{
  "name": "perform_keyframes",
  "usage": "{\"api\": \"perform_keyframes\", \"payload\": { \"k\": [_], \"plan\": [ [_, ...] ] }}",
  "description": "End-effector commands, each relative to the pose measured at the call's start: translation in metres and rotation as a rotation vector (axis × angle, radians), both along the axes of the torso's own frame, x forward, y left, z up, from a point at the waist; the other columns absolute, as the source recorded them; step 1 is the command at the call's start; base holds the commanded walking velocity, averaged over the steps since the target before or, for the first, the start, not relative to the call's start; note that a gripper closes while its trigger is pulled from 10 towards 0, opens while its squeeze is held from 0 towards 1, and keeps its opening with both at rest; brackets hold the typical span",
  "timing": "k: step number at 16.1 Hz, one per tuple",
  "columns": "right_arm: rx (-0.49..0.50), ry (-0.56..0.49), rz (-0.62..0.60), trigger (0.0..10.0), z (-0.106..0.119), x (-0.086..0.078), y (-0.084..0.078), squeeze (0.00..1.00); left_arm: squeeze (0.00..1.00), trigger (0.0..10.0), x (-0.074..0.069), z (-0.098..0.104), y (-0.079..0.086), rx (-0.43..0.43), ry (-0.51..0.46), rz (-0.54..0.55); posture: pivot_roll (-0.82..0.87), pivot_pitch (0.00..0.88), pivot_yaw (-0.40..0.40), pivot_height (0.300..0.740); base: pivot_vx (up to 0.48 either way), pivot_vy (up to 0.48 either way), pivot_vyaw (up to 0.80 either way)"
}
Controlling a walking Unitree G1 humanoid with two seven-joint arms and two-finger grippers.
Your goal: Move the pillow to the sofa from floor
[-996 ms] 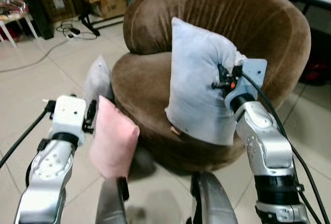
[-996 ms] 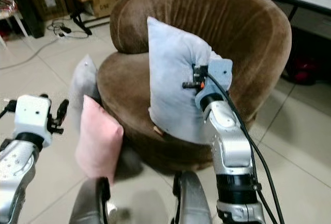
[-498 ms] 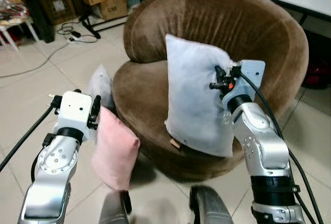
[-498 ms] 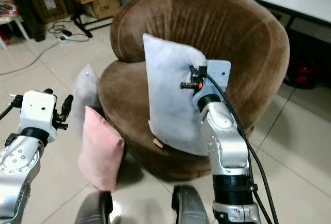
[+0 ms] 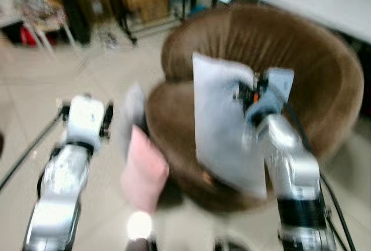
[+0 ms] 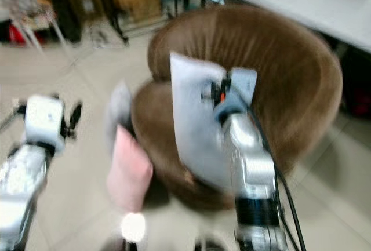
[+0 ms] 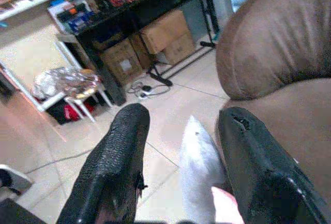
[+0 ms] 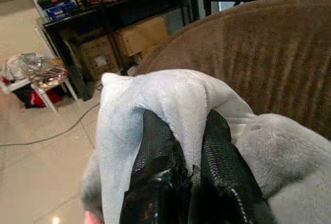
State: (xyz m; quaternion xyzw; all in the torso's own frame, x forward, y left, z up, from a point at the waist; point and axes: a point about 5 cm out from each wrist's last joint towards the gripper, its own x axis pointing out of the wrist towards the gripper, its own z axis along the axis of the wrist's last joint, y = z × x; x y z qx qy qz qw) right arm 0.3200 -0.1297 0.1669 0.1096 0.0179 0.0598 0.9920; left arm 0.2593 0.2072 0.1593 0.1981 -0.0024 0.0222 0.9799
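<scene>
Head views, pillow: light grey pillow [image 5: 223, 132] held upright above the front edge of the brown sofa [image 5: 313, 83] seat, clear of the floor; frames blurred.
Head views, right gripper: right gripper [image 5: 250, 93] buried in the pillow's upper corner, arm raised before the backrest.
Head views, left gripper: left gripper [image 5: 107, 120] raised off the sofa's outer side, carrying nothing.
Head views, floor: pink pillow [image 5: 145, 170] and a second grey pillow [image 5: 134, 109] propped against the sofa's base.
Left wrist view: black fingers [image 7: 111, 169] spread wide with nothing between; grey pillow tip and pink corner seen beyond, beside the sofa's flank.
Right wrist view: fingers [image 8: 160, 167] pinched tight on a bunched fold of grey fabric, backrest just behind.
Handling, judged: light, soft, limp under a single-corner grip; plush cover likely to creep; deep hold on a gathered corner or edge seam best.
</scene>
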Motion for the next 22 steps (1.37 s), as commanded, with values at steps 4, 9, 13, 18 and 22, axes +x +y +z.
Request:
{"api": "perform_keyframes", "payload": {
  "k": [4, 9, 13, 18, 22],
  "plan": [
    [0.021, 0.043, -0.045, 10.0, -0.011, -0.010, -0.009, 0.00, 0.00, 10.0, -0.006, -0.004, 0.004, 0.041, 0.007, -0.010, -0.03, 0.000, 0.010, 0.740, 0.000, 0.000, 0.00],
    [0.015, 0.017, -0.063, 10.0, -0.009, -0.011, -0.010, 0.00, 0.00, 10.0, -0.003, -0.002, 0.000, 0.020, 0.006, -0.049, -0.04, 0.000, 0.017, 0.740, 0.000, 0.000, 0.00],
    [0.001, 0.010, -0.024, 10.0, -0.007, -0.009, -0.004, 0.00, 0.00, 10.0, -0.006, -0.003, -0.002, 0.017, 0.008, -0.059, -0.03, 0.000, 0.009, 0.740, 0.000, 0.000, -0.60],
    [-0.005, -0.031, -0.005, 10.0, -0.001, -0.007, -0.002, 0.00, 0.00, 10.0, -0.005, -0.002, -0.003, 0.010, 0.003, -0.063, -0.03, 0.000, 0.007, 0.740, 0.100, 0.000, -0.12],
    [-0.014, -0.033, 0.009, 10.0, -0.002, -0.007, -0.001, 0.00, 0.00, 10.0, -0.005, -0.002, -0.004, 0.003, 0.003, -0.070, -0.03, 0.000, 0.006, 0.740, 0.279, 0.000, -0.40]
  ]
}}
